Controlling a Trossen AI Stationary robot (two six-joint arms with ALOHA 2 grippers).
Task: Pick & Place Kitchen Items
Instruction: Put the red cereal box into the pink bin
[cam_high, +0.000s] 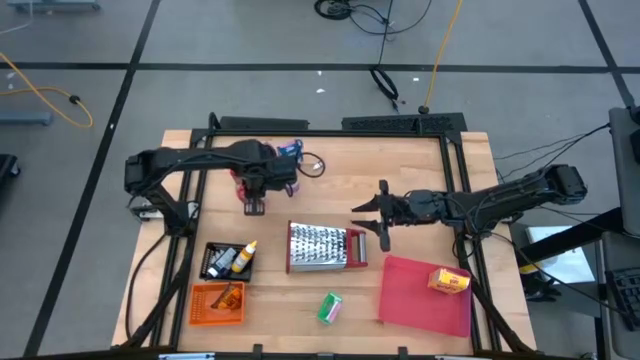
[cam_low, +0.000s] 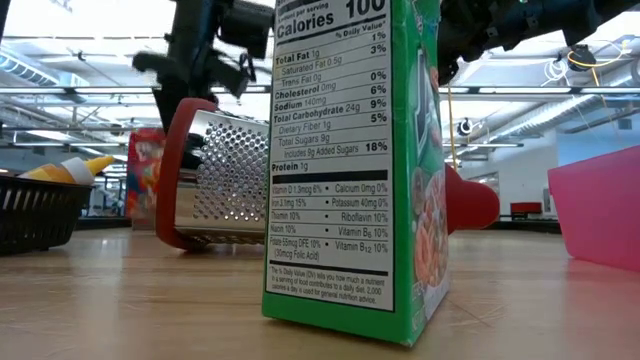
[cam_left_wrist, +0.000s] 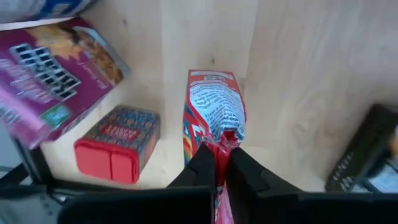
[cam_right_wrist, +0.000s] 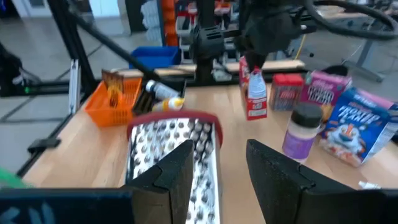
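Gripping red packet (cam_left_wrist: 214, 115) by its crimped top seam, left gripper (cam_left_wrist: 219, 163) jaws pinched narrow on that flap, far-left part of table (cam_high: 400, 160), just beside small red box (cam_left_wrist: 118, 149) and pink-purple box (cam_left_wrist: 56, 68). Looks light and soft: thin film pouch, likely to swing or twist under the seam, maybe slip if the crimp is glossy; seam seems the right hold since the body would crush. Moving slowly advised, judged from floppy shape only. Cannot tell from high view whether packet bottom touches wood or hangs clear. Hovering mid-table, right gripper (cam_high: 383, 218) jaws partly open, empty, pointed at steel grater (cam_high: 325, 246), not touching. Sitting near front: green box (cam_high: 330, 307), upright, stiff card, easy side grasp. Resting on red tray (cam_high: 420, 300): yellow box (cam_high: 449, 282). Standing at front left: black basket (cam_high: 212, 262) with yellow-capped bottle (cam_high: 243, 257) inside, orange basket (cam_high: 205, 305) beside it. Remaining far group also includes blue box (cam_right_wrist: 354, 134) and a white jar (cam_right_wrist: 300, 132).
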